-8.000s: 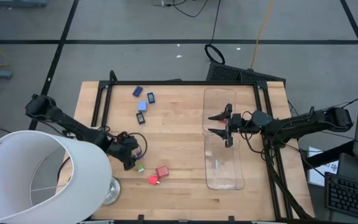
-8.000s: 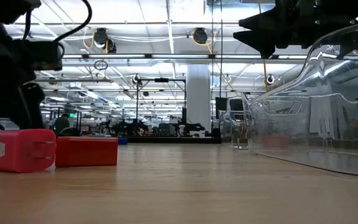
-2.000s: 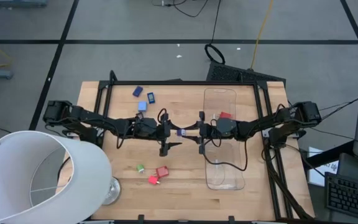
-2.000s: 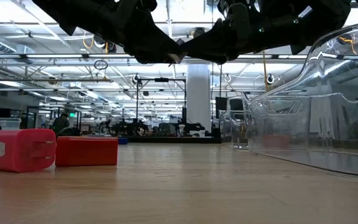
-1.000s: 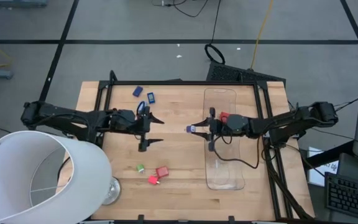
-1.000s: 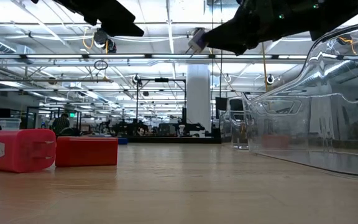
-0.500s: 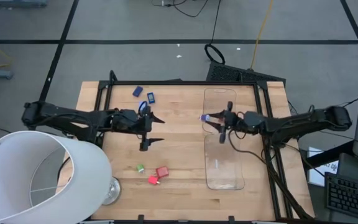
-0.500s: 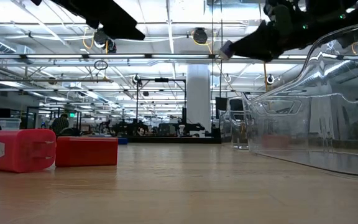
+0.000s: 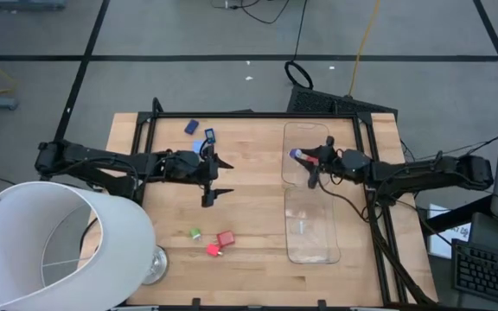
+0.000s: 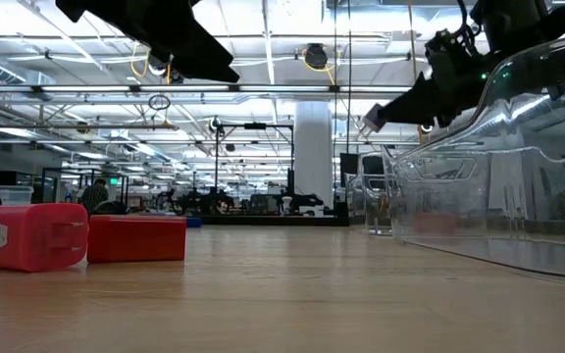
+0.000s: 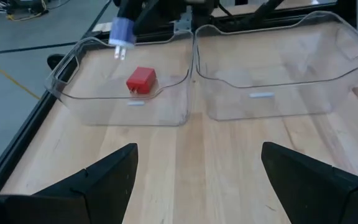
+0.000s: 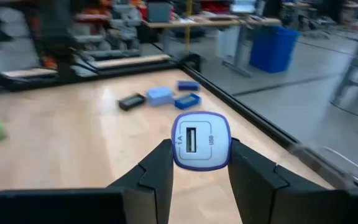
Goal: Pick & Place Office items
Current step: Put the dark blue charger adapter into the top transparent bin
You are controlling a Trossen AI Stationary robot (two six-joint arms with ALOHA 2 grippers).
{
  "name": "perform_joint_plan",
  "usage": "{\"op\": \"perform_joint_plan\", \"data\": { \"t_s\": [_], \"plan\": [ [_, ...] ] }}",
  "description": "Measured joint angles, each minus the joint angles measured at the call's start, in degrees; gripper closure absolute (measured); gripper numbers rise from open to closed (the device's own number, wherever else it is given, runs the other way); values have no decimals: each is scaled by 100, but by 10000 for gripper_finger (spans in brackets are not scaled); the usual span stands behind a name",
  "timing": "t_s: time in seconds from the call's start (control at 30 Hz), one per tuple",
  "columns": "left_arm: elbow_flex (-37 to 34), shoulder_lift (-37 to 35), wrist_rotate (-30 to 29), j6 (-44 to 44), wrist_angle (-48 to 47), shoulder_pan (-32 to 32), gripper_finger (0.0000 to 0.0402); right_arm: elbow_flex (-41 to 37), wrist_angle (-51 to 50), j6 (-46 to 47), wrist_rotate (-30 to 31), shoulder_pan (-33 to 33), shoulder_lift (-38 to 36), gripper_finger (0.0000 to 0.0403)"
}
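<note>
The surface [image 9: 249, 225] is a pale wooden top framed by black rails, set on a grey floor crossed by dark lines and loose cables. A clear plastic tray [image 9: 311, 242] lies along its right part, and a big white lampshade [image 9: 50, 250] covers its near left corner.

The right pincer [image 9: 302, 159] is held above the far end of the tray, closed narrowly on a purple-and-white USB charger [image 12: 201, 140] (its port faces the wrist camera). A red block [image 11: 141, 79] is seen lying inside the tray's far compartment.

The left pincer [image 9: 214, 179] is held spread wide and empty above the middle of the surface, its fingers [image 11: 107, 171] pointing toward the tray.

Blue and dark pieces [image 9: 199, 134] are grouped near the far left edge; two red blocks [image 9: 220, 242] and a small green piece [image 9: 195, 233] lie near the front, the reds just beside each other in the low view [image 10: 77, 237].

Beyond the surface, a large hall is seen in the low view, with ceiling lights, a white column [image 10: 313, 157] and rows of benches; a blue bin [image 12: 272, 48] is seen on the floor in the right wrist view.
</note>
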Motion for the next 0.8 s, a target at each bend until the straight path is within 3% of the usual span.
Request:
{"op": "perform_joint_plan", "data": {
  "t_s": [0.13,0.37,0.6,0.8],
  "plan": [
    [1,-4,2,-12,39,0,64,0,-415,159,550,-91,2,286],
    [1,-6,2,-56,197,0,58,0,-642,569,811,-296,1,286],
    [1,-6,2,-68,210,0,61,0,-1253,1029,1453,-511,2,286],
    [1,-6,2,-68,210,0,56,0,-1630,1387,1475,-760,2,286]
  ]
}}
